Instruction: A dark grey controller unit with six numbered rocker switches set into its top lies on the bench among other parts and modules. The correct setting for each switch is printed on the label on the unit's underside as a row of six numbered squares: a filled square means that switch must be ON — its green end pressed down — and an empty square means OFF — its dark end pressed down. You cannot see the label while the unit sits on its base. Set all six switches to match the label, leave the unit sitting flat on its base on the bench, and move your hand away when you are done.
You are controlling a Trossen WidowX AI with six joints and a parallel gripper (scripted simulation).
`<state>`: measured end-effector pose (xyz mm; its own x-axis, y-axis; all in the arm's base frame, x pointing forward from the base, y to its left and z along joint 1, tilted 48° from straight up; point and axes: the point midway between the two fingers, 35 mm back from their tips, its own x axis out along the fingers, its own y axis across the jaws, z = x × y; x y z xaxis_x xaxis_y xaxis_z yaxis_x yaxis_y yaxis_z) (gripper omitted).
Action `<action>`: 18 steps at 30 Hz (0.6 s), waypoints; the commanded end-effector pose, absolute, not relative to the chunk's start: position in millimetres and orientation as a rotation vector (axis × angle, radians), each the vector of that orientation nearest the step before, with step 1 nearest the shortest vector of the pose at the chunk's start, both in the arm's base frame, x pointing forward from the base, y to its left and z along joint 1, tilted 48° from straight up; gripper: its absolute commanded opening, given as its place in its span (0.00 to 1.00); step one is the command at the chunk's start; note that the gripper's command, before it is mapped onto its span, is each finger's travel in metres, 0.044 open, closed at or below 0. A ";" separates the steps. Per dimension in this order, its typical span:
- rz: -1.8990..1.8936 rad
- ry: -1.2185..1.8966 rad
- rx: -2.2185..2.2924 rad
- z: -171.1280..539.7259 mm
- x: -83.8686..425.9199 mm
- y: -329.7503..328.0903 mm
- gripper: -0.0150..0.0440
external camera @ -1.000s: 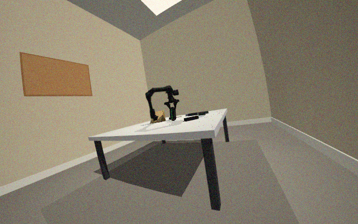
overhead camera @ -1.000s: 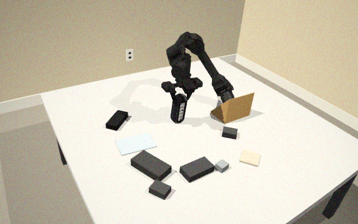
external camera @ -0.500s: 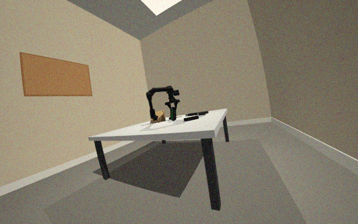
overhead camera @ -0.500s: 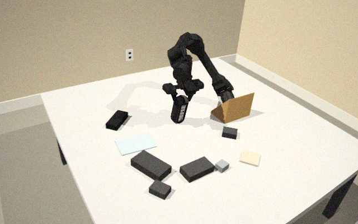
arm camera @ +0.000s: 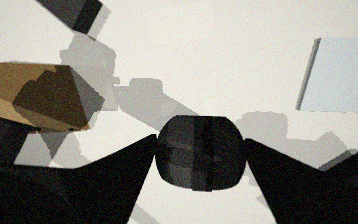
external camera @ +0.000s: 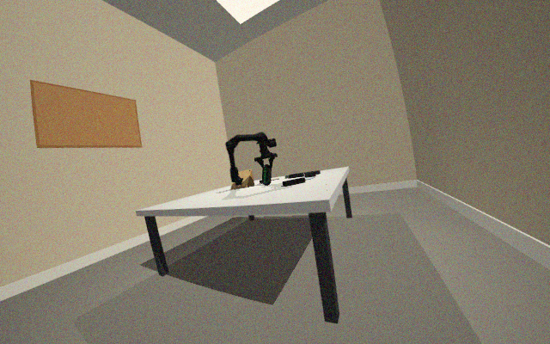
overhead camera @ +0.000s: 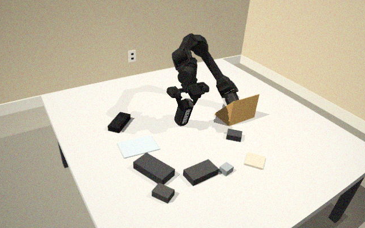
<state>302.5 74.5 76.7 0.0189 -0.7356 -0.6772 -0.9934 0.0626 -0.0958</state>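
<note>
The dark grey controller unit (overhead camera: 179,114) (external camera: 266,174) (arm camera: 200,155) hangs on end, slightly tilted, between my fingers. My gripper (overhead camera: 187,103) (external camera: 265,165) (arm camera: 199,141) is shut on it near its upper end. The pale label (overhead camera: 186,116) on its underside faces the top view; its squares are too small to read. A little green shows on the switch side in the exterior view, but the switch settings cannot be made out. The wrist view shows mainly the unit's rounded end. The gap between its lower end and the bench (overhead camera: 288,176) (external camera: 245,208) is hard to judge.
A brown angled screen (overhead camera: 243,109) (arm camera: 10,80) stands beside the arm base. A black block (overhead camera: 119,122) and a pale blue sheet (overhead camera: 138,146) (arm camera: 345,75) lie to the left. Several dark blocks, a grey cube (overhead camera: 226,169) and a cream pad (overhead camera: 255,161) lie nearer the top camera.
</note>
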 end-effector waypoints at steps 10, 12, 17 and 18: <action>0.575 1.791 -1.715 63.8 303.6 75.4 0.83; 0.575 1.790 -1.715 62.3 303.8 76.0 0.83; 0.575 1.790 -1.715 58.7 304.2 77.4 0.83; 0.575 1.790 -1.715 57.9 304.3 77.7 0.83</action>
<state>304.1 80.4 63.3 0.0182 -0.7342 -0.6787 -0.9934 0.0639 -0.0957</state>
